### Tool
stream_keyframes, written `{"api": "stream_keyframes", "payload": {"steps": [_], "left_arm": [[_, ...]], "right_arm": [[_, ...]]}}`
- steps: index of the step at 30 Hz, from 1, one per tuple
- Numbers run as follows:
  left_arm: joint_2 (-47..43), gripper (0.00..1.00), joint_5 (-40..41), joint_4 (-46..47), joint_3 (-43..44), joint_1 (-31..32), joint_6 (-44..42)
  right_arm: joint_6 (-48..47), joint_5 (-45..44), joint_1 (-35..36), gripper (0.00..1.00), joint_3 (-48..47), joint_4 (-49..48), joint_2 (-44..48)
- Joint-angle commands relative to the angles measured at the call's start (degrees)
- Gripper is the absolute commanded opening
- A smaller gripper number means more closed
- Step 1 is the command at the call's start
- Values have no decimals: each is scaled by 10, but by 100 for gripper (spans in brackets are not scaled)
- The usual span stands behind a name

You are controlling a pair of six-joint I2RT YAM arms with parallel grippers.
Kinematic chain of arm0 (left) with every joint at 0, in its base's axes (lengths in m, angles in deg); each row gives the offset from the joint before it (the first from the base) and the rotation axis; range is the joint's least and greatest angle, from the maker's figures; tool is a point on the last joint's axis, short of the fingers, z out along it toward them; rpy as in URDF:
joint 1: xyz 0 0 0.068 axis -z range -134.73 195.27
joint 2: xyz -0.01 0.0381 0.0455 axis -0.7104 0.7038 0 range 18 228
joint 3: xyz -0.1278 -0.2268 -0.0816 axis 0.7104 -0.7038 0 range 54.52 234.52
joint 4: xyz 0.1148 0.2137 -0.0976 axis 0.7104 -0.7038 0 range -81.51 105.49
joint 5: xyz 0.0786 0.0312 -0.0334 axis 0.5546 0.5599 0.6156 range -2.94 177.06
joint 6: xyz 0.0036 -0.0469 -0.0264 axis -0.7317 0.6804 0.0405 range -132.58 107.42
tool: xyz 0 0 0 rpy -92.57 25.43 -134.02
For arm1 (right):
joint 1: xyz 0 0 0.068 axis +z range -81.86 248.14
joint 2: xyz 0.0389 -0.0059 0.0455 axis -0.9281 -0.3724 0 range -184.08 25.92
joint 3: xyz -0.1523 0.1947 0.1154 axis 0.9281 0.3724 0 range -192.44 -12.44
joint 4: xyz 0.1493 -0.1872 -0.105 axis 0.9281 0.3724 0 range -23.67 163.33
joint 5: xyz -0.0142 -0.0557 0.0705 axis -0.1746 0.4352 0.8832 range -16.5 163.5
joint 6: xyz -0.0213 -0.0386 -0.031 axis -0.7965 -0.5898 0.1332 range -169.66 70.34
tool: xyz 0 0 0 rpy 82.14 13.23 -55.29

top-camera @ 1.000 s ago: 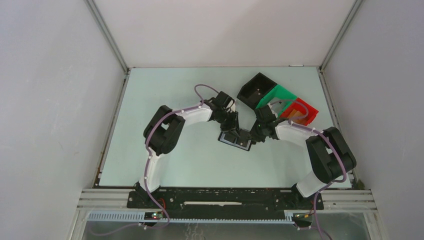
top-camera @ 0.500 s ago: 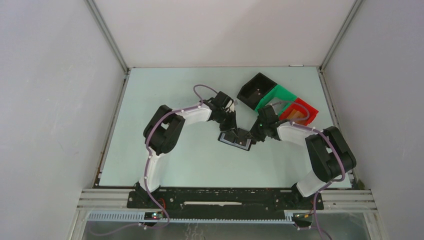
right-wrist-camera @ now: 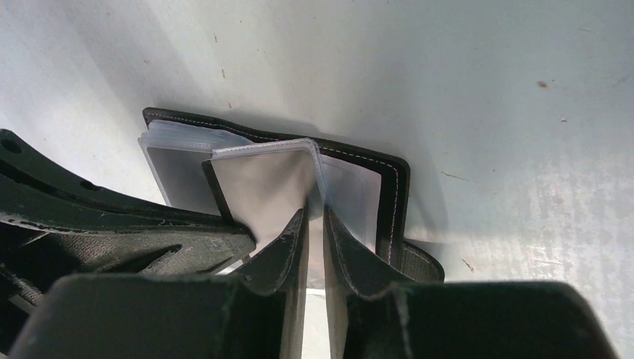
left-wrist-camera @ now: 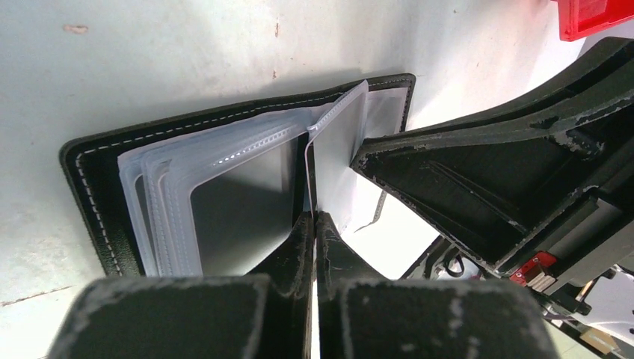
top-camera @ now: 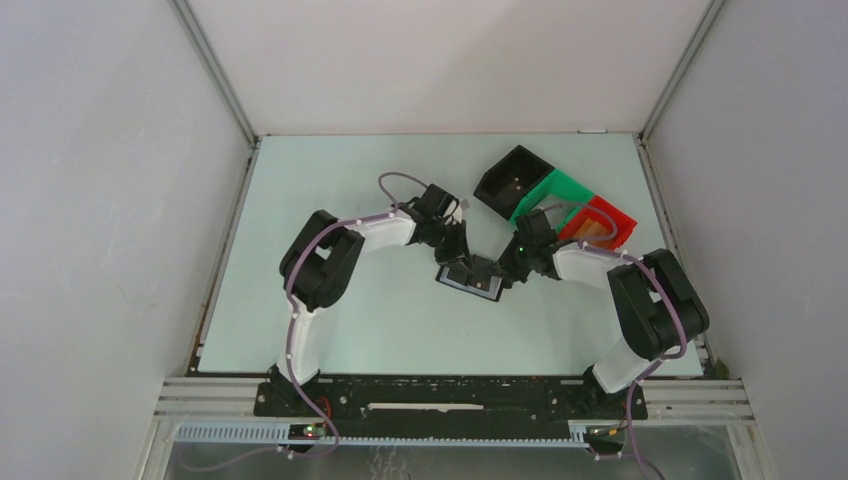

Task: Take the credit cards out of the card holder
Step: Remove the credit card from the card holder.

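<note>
The left claw is pinched shut on a clear sleeve, and the right claw nips a sleeve too. The left arm has edged toward the left edge. The holder stays mid-bench with its cards still pocketed, so probably none are out yet.

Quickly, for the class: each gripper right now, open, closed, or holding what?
Left gripper: closed, pinching a clear plastic sleeve of the small black folding card holder.
Right gripper: closed, pinching a clear plastic sleeve too.
</note>
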State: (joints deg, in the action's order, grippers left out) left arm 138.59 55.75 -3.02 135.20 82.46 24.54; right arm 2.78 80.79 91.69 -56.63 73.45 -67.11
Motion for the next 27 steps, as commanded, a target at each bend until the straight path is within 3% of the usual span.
{"api": "stream_keyframes", "payload": {"steps": [1,9,21,27], "left_arm": [[-40,0,0,5,-28,-18,-3],[-50,1,-12,11,-44,-28,-8],[-59,20,-44,64,-70,-30,22],[-60,17,-62,98,-84,-31,41]], "right_arm": [[-2,-36,-5,21,28,28,-39],[-2,-39,-10,20,33,30,-42],[-4,-36,-14,20,33,27,-45],[-4,-36,-15,20,33,26,-46]]}}
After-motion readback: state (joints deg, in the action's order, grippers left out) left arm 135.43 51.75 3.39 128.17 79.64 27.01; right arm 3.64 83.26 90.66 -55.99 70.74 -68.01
